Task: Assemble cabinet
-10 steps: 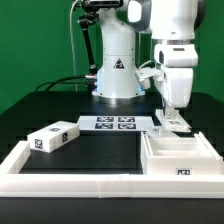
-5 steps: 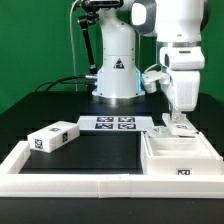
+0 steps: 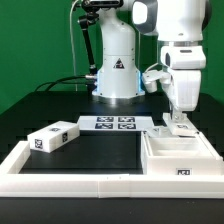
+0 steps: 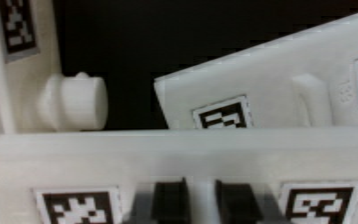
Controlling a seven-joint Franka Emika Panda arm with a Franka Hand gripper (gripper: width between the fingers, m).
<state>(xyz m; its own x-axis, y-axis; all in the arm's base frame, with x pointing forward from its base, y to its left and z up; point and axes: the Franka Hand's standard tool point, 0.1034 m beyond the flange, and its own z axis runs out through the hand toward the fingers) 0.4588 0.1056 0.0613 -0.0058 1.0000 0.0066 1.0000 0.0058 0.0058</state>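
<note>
The white cabinet body (image 3: 176, 157) with inner compartments lies at the exterior view's right. My gripper (image 3: 179, 117) hangs over its far edge. In the wrist view the gripper (image 4: 197, 200) has its two dark fingertips (image 4: 167, 200) close together on a thin part of a white tagged panel (image 4: 87, 165), which moves with it. Beyond the panel are a slanted white tagged part of the cabinet (image 4: 274, 85) and a round white knob (image 4: 69, 100). A loose white tagged block (image 3: 53, 138) lies at the exterior view's left.
The marker board (image 3: 115, 124) lies in front of the robot base (image 3: 118, 75). A long low white border frame (image 3: 70, 181) runs along the front and left of the black work mat. Cables hang behind the arm.
My gripper, with the small white panel, has moved a little toward the exterior view's right over the cabinet body. The block at the left has not moved.
</note>
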